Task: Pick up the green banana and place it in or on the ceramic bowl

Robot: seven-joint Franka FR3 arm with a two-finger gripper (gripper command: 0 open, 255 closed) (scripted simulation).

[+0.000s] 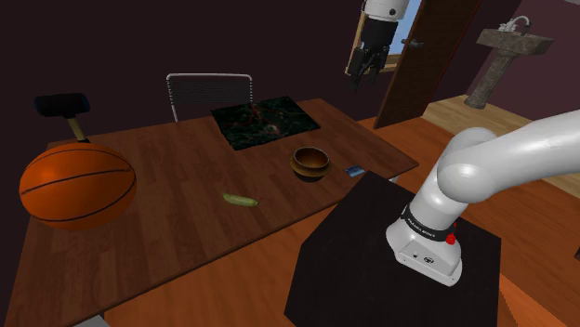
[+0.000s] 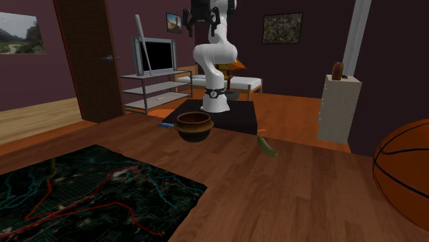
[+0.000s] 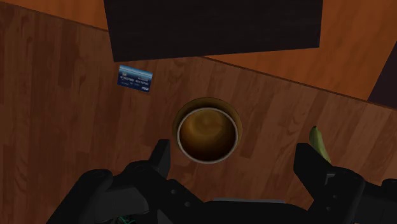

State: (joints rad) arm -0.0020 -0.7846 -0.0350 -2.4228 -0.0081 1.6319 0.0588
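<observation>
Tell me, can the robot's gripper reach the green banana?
Probably yes. The gripper hangs open high above the table, and the banana lies alone on bare wood, apart from the bowl, nothing covering it.

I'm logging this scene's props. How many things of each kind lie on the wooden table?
Basketball: 1
Green banana: 1
Brown bowl: 1
Blue card: 1
Dark printed mat: 1
Black-headed mallet: 1
Total: 6
</observation>
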